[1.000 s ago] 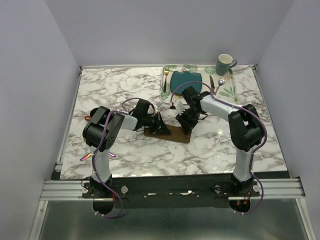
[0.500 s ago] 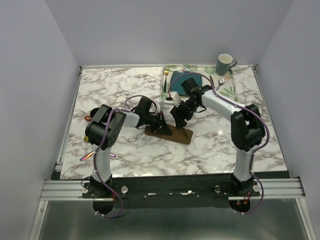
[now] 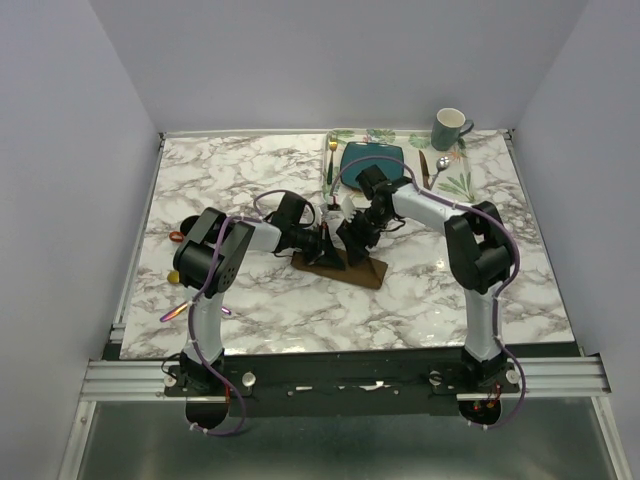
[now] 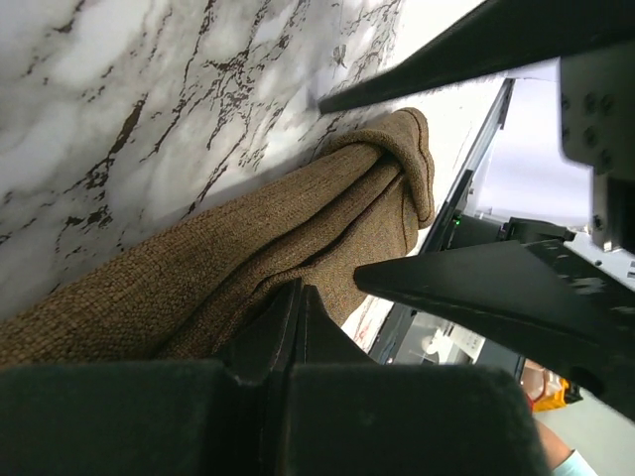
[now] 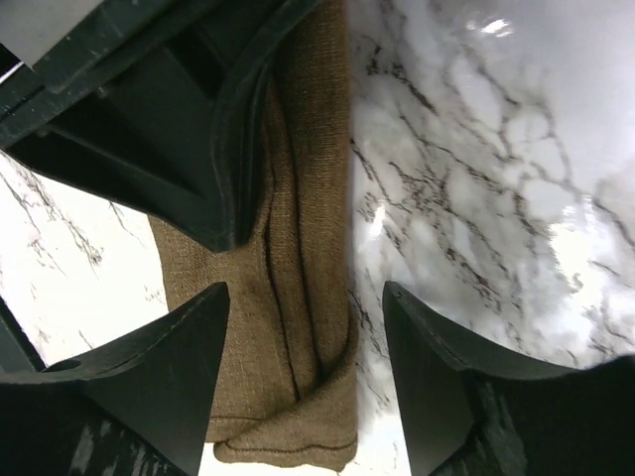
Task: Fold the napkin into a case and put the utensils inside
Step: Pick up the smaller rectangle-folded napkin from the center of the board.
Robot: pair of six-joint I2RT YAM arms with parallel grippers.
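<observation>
Left claw is pinched shut on the middle of the napkin, a folded brown strip lying mid-bench. Just beyond, the right claw is open wide, closing in on the cloth. Both arms hide whether a pocket exists.

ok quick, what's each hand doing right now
left hand: closed, pinching a fold of the napkin
right hand: open over the napkin, holding nothing
</observation>
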